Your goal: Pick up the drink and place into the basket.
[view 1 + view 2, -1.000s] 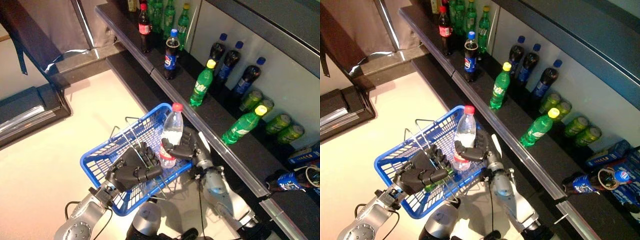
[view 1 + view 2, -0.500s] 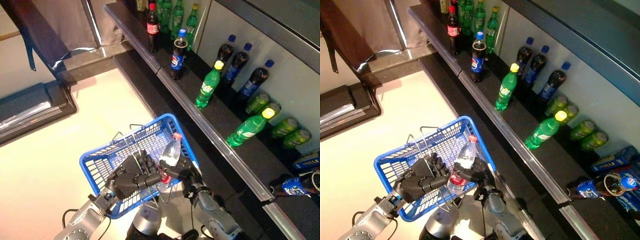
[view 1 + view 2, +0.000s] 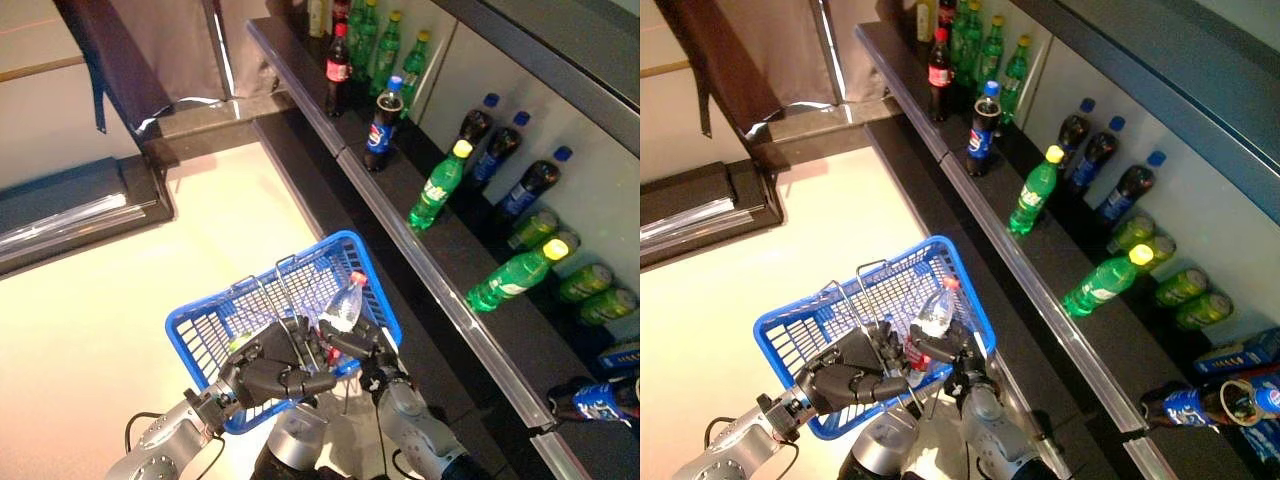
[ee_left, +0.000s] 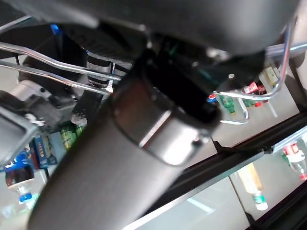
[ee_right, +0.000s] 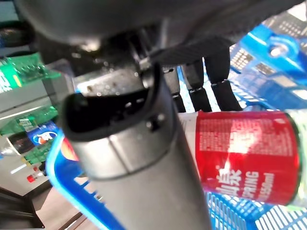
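A clear water bottle (image 3: 340, 311) with a red cap and red label (image 5: 245, 158) lies tilted inside the blue wire basket (image 3: 205, 325), cap pointing up and away from me. My right hand (image 3: 358, 346) is shut on its lower body; in the right wrist view the label shows beside the fingers. The left hand (image 3: 272, 372) is curled round the basket's metal handles (image 4: 57, 72) at the near rim and holds the basket up.
A dark shelf (image 3: 400, 225) runs along the right. On it stand a cola bottle (image 3: 380, 124), a green bottle (image 3: 433, 189), a second green bottle (image 3: 515, 270), dark bottles and cans. A low dark platform (image 3: 80, 205) sits at the left.
The bottle went from upright above the basket down into it, tilted, with my right hand still on it. The camera view has shifted, and the left hand keeps hold of the handles.
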Robot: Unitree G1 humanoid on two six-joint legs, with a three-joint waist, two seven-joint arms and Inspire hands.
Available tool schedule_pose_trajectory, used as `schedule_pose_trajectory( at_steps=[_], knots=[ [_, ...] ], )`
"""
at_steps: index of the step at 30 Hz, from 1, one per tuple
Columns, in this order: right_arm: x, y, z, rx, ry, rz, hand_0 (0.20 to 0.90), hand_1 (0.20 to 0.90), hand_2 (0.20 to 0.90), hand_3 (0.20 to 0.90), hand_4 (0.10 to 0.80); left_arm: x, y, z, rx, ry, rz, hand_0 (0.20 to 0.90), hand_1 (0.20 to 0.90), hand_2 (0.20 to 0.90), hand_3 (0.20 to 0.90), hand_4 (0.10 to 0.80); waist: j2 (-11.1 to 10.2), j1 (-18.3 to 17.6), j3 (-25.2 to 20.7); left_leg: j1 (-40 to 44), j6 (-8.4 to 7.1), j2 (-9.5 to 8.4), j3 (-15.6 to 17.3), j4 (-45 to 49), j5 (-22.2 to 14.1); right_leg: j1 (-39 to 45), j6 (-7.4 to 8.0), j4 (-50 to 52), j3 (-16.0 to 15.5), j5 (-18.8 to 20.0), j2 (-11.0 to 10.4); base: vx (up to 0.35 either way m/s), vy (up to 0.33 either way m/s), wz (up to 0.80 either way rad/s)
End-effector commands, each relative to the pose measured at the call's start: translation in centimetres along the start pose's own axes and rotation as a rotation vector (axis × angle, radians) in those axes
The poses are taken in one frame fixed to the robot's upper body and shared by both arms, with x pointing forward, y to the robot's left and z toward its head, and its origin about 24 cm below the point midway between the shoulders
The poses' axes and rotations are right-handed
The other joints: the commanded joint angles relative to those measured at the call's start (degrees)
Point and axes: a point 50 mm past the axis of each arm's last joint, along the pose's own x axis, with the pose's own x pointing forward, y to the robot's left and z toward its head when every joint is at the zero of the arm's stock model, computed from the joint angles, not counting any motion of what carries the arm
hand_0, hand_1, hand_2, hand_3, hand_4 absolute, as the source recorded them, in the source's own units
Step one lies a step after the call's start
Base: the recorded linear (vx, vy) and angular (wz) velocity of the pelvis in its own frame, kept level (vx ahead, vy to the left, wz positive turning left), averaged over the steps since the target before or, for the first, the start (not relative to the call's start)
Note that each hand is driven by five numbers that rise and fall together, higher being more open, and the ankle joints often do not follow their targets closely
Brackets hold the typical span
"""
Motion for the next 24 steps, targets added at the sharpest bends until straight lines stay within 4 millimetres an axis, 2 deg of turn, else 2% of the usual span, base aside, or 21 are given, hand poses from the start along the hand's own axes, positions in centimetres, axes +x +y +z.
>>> schedule_pose_trajectory(
  at_steps=[1, 8, 14, 16, 24],
  knots=[
    [-0.1, 4.2, 0.4, 0.068, -0.03, 0.112, 0.3, 0.3, 0.3, 0.2, 0.1, 1.6, -8.7, 3.7, 0.121, -0.253, -0.613, 0.3, 0.3, 0.3, 0.2, 0.1, 1.59, 0.62, -14.31, -4.98, -2.81, 1.62, 0.34, 6.78, 1.27, 4.17, -2.51, -3.77, 1.1, 4.34, 4.39, 0.125, 0.01, 0.16],
    [0.3, 4.4, -1.2, -0.025, 0.06, 0.088, 0.3, 0.3, 0.3, 0.2, 0.1, 1.9, -8.6, 3.1, 0.121, -0.187, -0.636, 0.3, 0.3, 0.3, 0.2, 0.1, 0.25, 1.21, -15.06, -3.49, -2.89, 2.19, 0.42, 7.14, 0.67, 5.45, -2.26, -3.31, 1.27, 4.29, 4.76, 0.109, -0.011, 0.02],
    [0.2, 4.6, -3.1, -0.018, 0.165, 0.084, 0.3, 0.3, 0.3, 0.2, 0.1, 2.2, -8.5, 2.5, 0.11, -0.166, -0.616, 0.3, 0.3, 0.3, 0.2, 0.1, -0.67, 1.13, -16.42, -2.29, -2.78, 2.47, 0.46, 6.32, 0.98, 6.49, -1.94, -3.95, 1.23, 4.59, 5.03, 0.087, 0.013, -0.01],
    [0.0, 4.1, -4.5, -0.04, 0.238, 0.055, 0.3, 0.3, 0.3, 0.2, 0.1, 2.3, -8.5, 2.2, 0.107, -0.157, -0.607, 0.3, 0.3, 0.3, 0.2, 0.1, -0.67, 1.26, -16.91, -1.89, -2.83, 2.6, 0.45, 6.21, 1.0, 6.79, -1.83, -3.91, 1.18, 4.6, 5.07, 0.07, 0.036, 0.0],
    [0.3, 3.3, -6.0, 0.015, 0.321, 0.024, 0.3, 0.3, 0.3, 0.2, 0.1, 2.3, -8.4, 2.0, 0.098, -0.138, -0.6, 0.3, 0.3, 0.3, 0.2, 0.1, -0.97, 1.89, -17.2, -0.92, -2.74, 2.86, 0.15, 5.55, 1.24, 7.24, -1.62, -3.8, 0.67, 4.79, 5.17, 0.027, 0.011, 0.02]
  ],
)
